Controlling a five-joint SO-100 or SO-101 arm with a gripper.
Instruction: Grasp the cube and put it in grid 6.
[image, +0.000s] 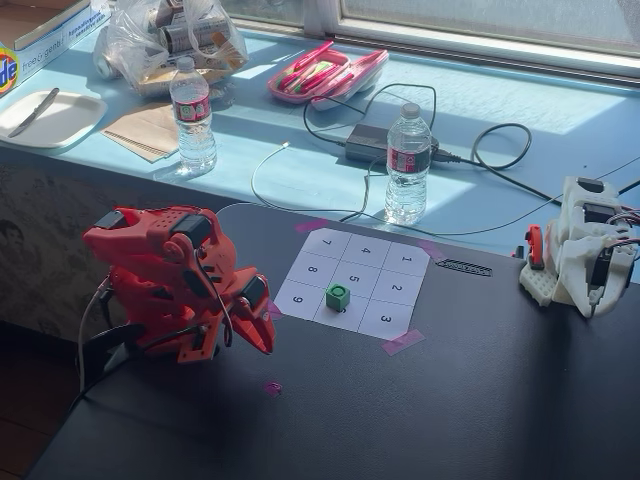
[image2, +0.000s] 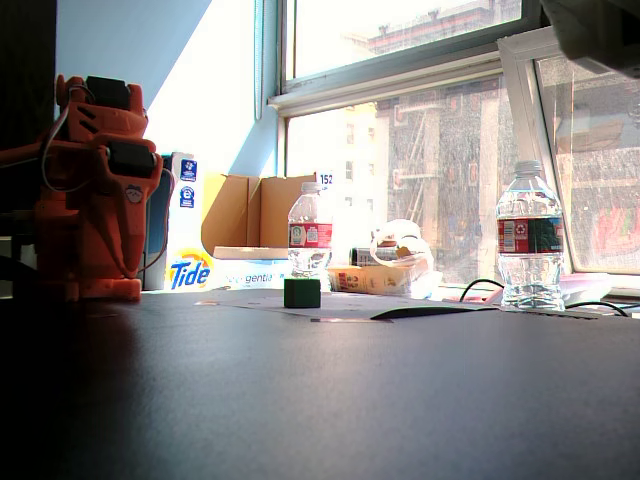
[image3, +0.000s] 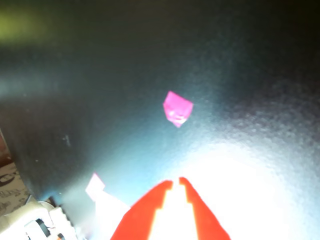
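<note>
Pressed nearly together, the red jaws of the gripper (image3: 176, 181) hold nothing and point at bare dark table (image3: 250, 75), with a scrap of pink tape (image3: 177, 109) ahead of their tips in the wrist view. The cube (image: 338, 296) sits upright on the white sheet (image: 352, 281), in the middle cell of the row nearest the camera in a fixed view, covering that cell's number; this is grid 6 (image: 343, 313), between 9 and 3. Open tabletop lies all around the sheet on the near side, and the folded red arm (image: 180, 285) rests close by to the left. Only the low fixed view shows the cube (image2: 302, 292) side-on (dark against the window), with a bottle (image2: 310, 236) behind it and another bottle (image2: 530, 238) far right. The wrist view misses the cube altogether.
</note>
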